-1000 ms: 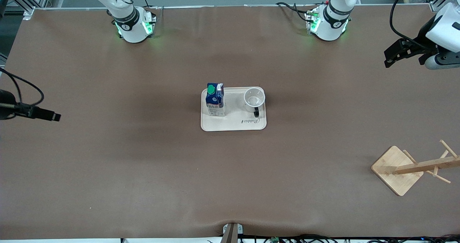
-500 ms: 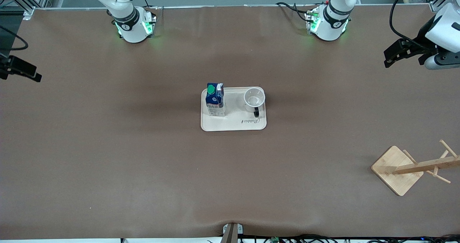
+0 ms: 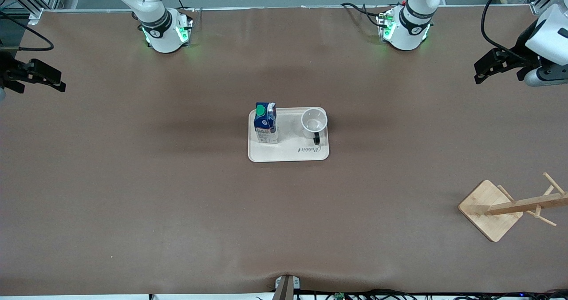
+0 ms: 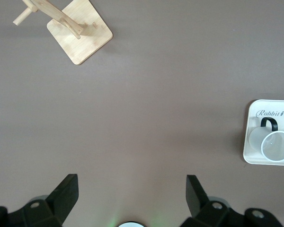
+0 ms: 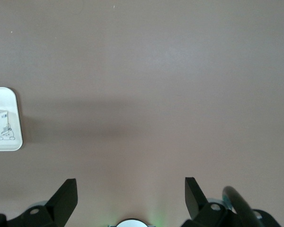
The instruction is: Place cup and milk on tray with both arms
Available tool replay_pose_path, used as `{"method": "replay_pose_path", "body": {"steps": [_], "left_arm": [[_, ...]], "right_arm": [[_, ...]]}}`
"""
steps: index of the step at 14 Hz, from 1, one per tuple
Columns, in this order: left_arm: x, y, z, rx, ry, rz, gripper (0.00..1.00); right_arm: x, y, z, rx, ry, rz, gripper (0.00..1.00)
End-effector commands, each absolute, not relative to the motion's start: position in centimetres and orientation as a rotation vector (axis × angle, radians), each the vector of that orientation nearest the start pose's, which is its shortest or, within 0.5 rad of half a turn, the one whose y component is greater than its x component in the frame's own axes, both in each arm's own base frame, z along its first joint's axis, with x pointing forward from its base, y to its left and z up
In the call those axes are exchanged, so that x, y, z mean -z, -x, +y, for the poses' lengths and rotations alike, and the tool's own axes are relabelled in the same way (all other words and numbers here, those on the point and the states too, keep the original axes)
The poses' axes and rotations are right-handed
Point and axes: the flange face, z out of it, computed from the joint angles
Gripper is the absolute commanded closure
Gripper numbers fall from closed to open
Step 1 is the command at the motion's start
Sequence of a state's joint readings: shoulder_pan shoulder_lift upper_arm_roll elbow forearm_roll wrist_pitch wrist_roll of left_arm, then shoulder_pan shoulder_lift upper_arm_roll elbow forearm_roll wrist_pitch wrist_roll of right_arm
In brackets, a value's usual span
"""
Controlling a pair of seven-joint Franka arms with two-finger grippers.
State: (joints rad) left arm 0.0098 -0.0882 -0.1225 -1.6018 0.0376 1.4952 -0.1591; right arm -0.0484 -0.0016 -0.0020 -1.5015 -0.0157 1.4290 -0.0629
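Since a second ago: right gripper (image 3: 55, 81) gone from low over the right arm's end of the table to higher along that edge; all else unmoved.

Front view: tray (image 3: 288, 155) mid-table. Milk (image 3: 265, 123) upright on it toward the right arm's end; cup (image 3: 314, 121) upright toward the left arm's end, black handle turned to the front camera. Left gripper (image 3: 481, 71) aloft over the left arm's end. Wooden rack (image 3: 490, 209) nearer the camera at that same end.

Left wrist view: fingers (image 4: 65, 195) spread wide, empty; rack, tray and cup seen below.

Right wrist view: fingers (image 5: 65, 197) spread wide, empty; tray's end and part of the milk only.
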Motion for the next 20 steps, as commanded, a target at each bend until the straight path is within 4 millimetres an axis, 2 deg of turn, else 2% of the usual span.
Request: {"method": "replay_pose_path", "body": {"steps": [1, 6, 10, 12, 20], "left_arm": [[-65.3, -51.5, -5.7, -0.001, 3.094, -0.068, 0.00], [-65.1, -51.5, -5.7, -0.008, 3.093, -0.068, 0.00], [-65.0, -51.8, -5.8, -0.008, 3.093, -0.063, 0.00], [-65.0, -51.9, -5.9, -0.007, 3.092, -0.059, 0.00], [-65.8, -53.1, -5.9, 0.011, 3.098, -0.064, 0.00]], "right_arm": [[-65.0, -53.5, -4.2, -0.049, 3.178, -0.043, 0.00], [-65.9, -51.2, -3.0, -0.133, 3.156, -0.082, 0.00], [-65.8, -51.1, -3.3, -0.108, 3.070, -0.057, 0.00], [-66.0, -50.5, -3.0, -0.109, 3.070, -0.057, 0.00], [-65.8, -50.6, -3.1, -0.109, 3.096, -0.059, 0.00]]}}
